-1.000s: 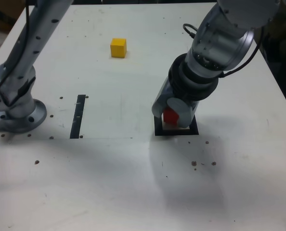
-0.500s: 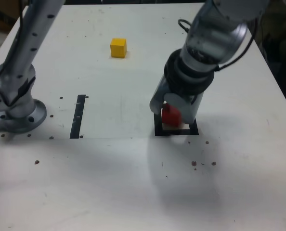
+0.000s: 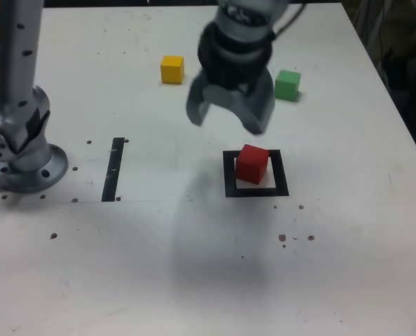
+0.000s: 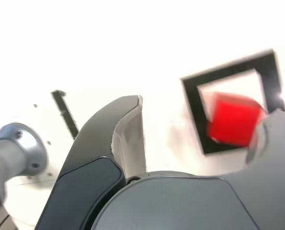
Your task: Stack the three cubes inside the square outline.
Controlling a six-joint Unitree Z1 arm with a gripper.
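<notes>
The red cube (image 3: pixel 251 163) sits alone inside the square outline (image 3: pixel 229 175), apart from the gripper (image 3: pixel 230 119), which hangs above it, jaws spread and empty.

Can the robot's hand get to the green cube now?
Probably yes. The hand is open and holds nothing, hanging above the table, and the green cube sits alone just to its right in the exterior view, with nothing on it or between them.

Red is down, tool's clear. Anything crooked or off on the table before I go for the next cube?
Mostly fine. The red cube sits inside the square outline, but toward its near-left corner in the exterior view, slightly turned against the tape. Small dark specks dot the table near the outline.
</notes>
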